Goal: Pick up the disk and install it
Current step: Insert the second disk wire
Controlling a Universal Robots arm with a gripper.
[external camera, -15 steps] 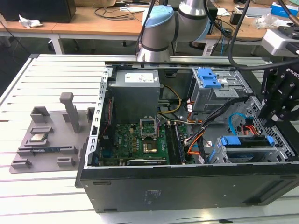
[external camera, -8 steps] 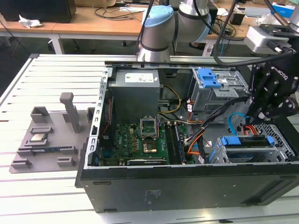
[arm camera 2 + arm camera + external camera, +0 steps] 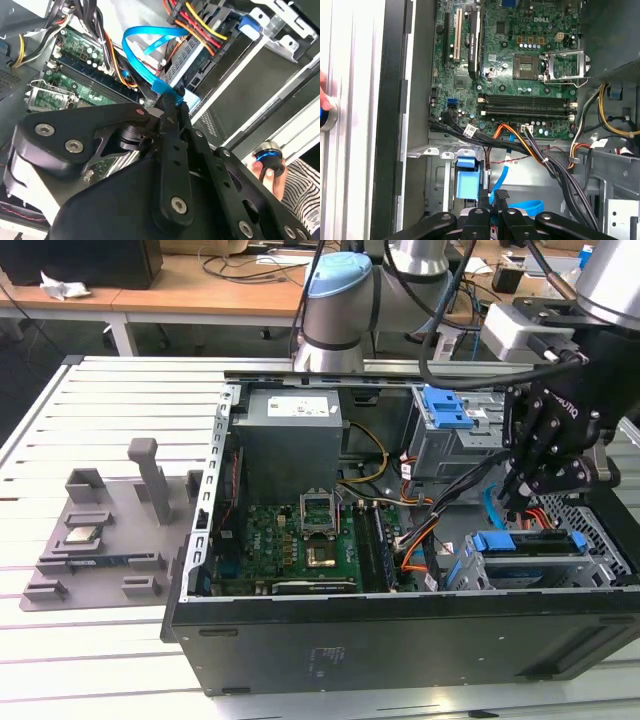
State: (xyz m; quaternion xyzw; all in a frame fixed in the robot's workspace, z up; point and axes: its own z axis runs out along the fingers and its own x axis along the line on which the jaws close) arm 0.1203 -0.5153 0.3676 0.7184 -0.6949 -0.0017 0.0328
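My gripper (image 3: 513, 508) hangs inside the open computer case, over its drive corner at the exterior view's right. The black fingertips (image 3: 500, 196) are pressed together. A flat blue cable (image 3: 142, 60) loops away from them, and its end sits pinched at the tips (image 3: 169, 100). Just below the gripper, the disk (image 3: 525, 548) stands on edge in the lower grey drive cage, its blue bracket (image 3: 468, 182) showing along the top. Its label is hidden.
The motherboard (image 3: 300, 540) and the grey power supply (image 3: 290, 445) fill the case's left half. A second cage with a blue latch (image 3: 445, 408) stands behind the gripper. Orange and black cable bundles (image 3: 530, 147) run close by. A grey fixture plate (image 3: 100, 540) lies left of the case. A hand (image 3: 270, 172) holds a button.
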